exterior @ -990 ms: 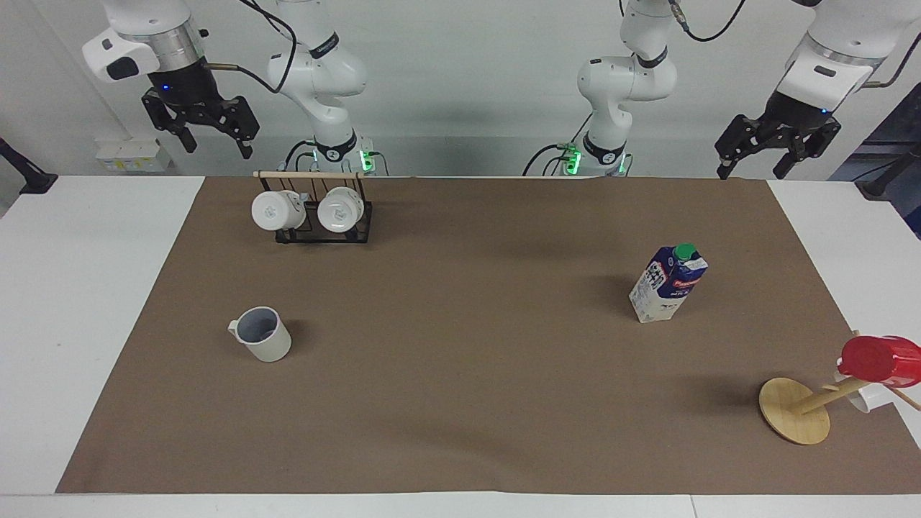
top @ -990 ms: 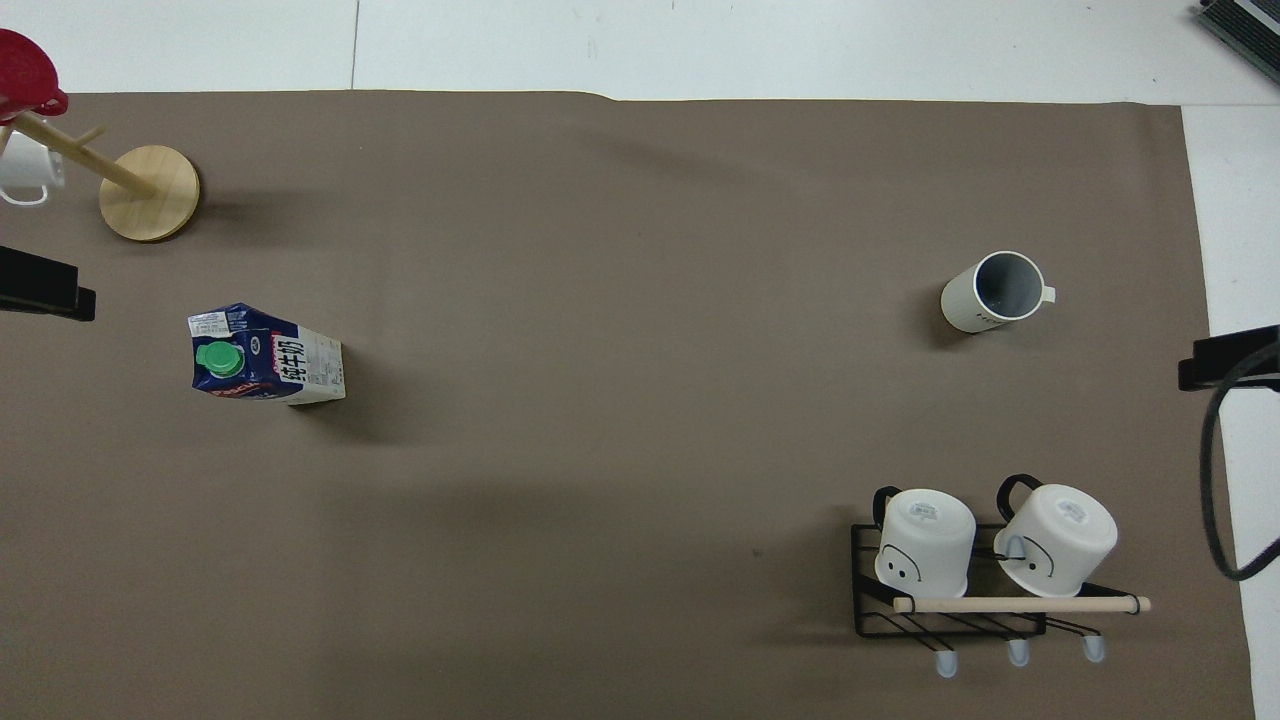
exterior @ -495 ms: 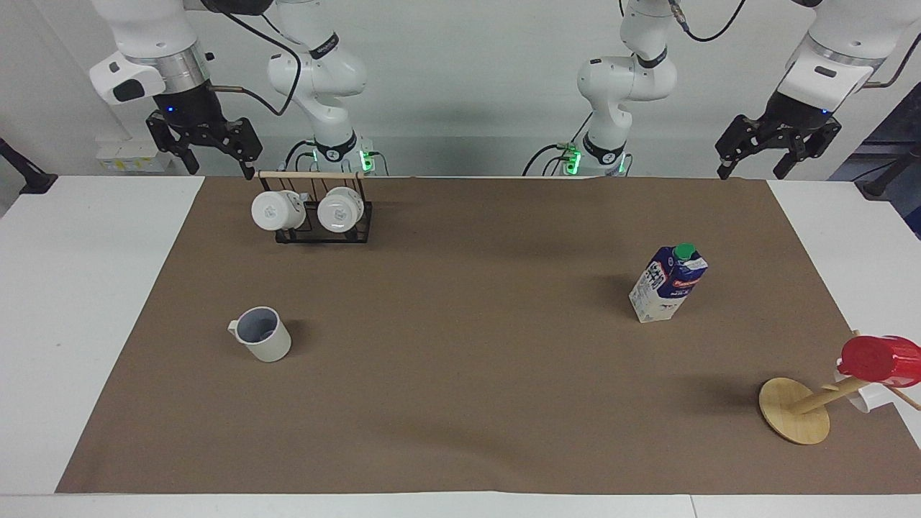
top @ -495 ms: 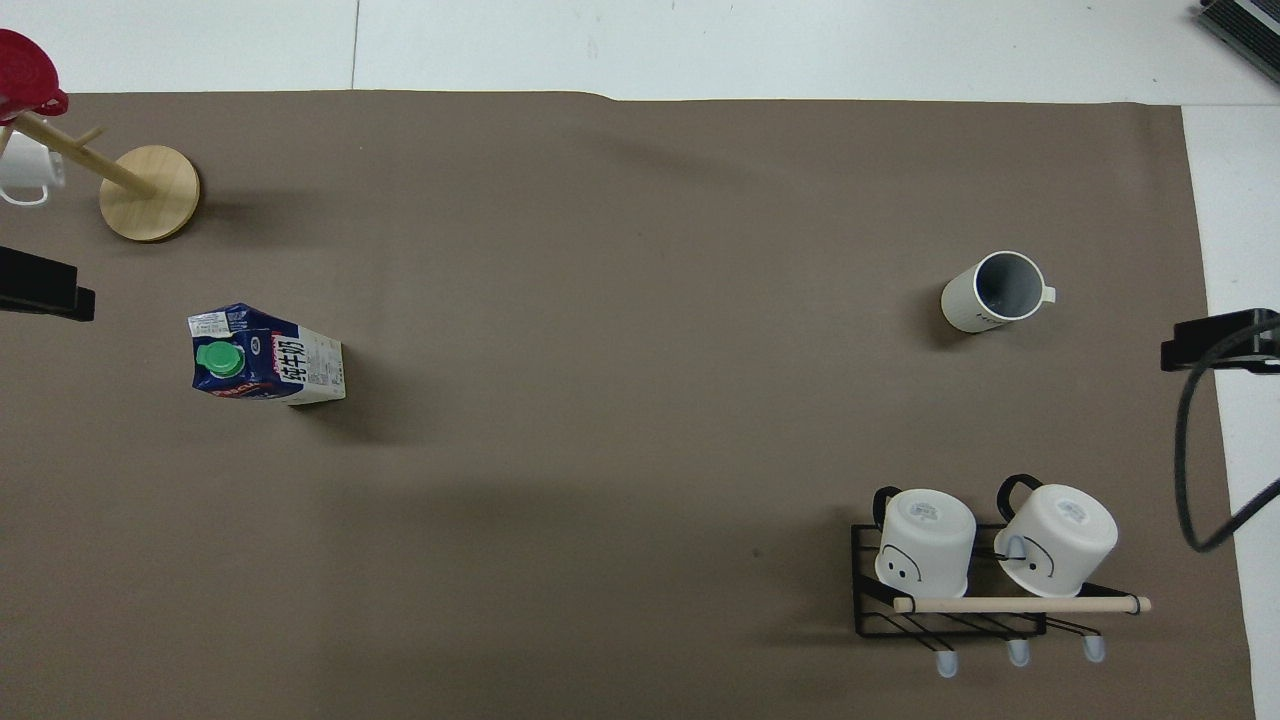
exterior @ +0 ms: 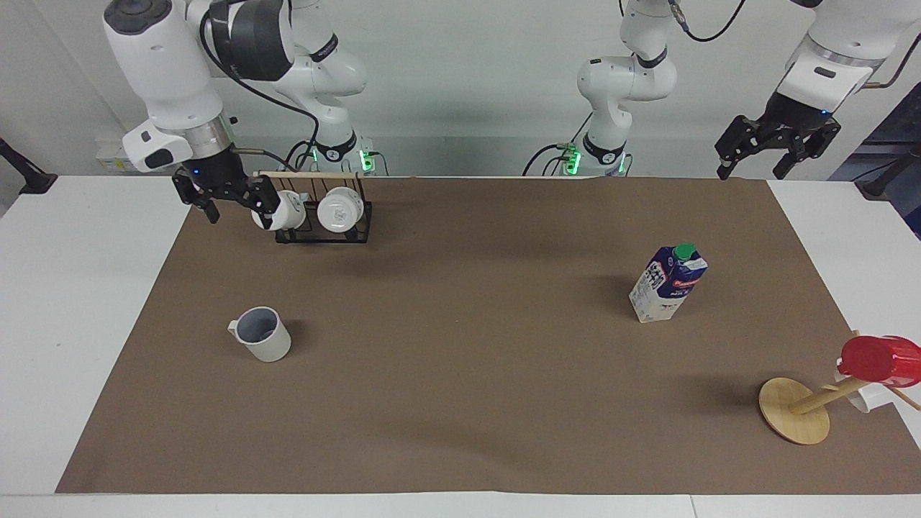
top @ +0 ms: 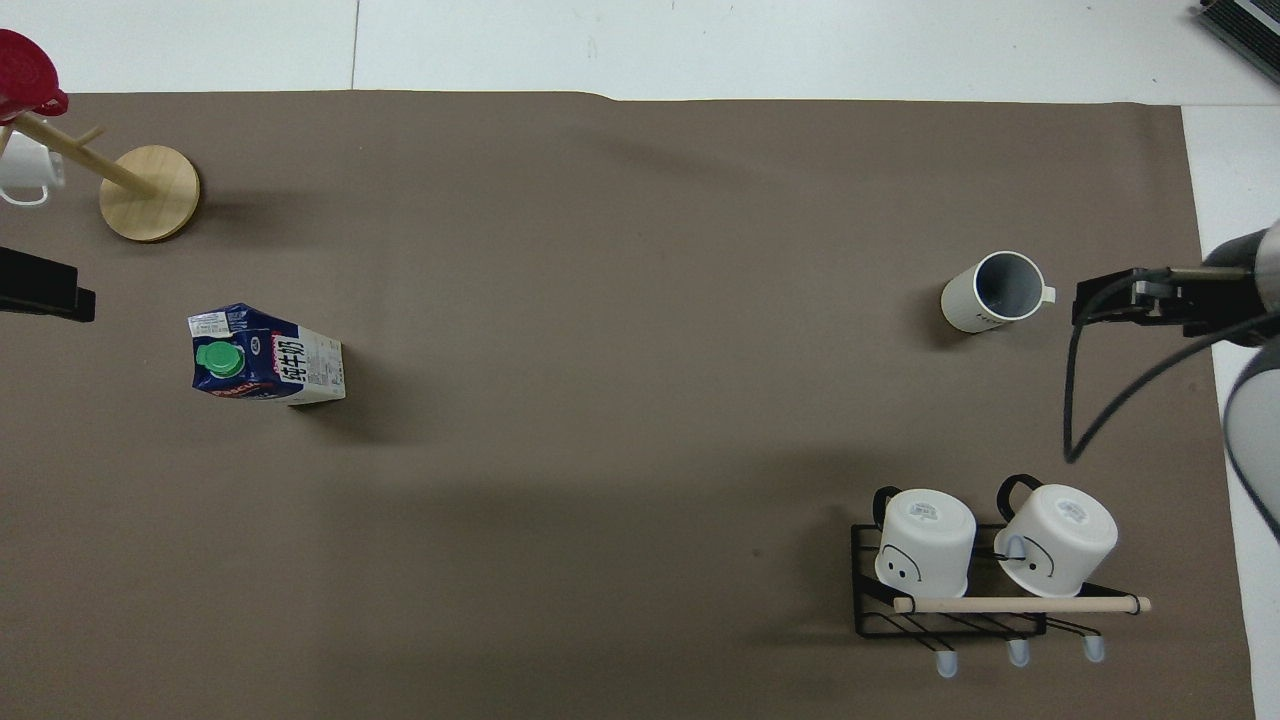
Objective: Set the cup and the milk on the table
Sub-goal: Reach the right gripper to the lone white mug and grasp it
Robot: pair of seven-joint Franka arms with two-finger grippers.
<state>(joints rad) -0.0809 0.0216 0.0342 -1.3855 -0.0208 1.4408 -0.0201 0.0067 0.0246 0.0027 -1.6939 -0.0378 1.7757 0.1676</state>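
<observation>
The cup (exterior: 262,335) stands upright on the brown sheet of the table (exterior: 460,374), toward the right arm's end; it also shows in the overhead view (top: 991,291). The milk (exterior: 668,283) stands upright toward the left arm's end and shows in the overhead view (top: 266,355) too. My right gripper (exterior: 239,210) is open and empty, high in the air near the cup, over the sheet's edge; in the overhead view (top: 1110,303) it lies beside the cup's handle. My left gripper (exterior: 752,165) is open and empty, raised over the left arm's end of the sheet.
A black wire rack (exterior: 316,229) with two white mugs stands near the robots. A wooden mug tree (exterior: 795,411) with a red cup (exterior: 881,358) stands at the left arm's end, farther from the robots than the milk.
The right arm has come down and swung out from the robots, its gripper now lower and nearer the cup. The left arm, cup and milk have not moved.
</observation>
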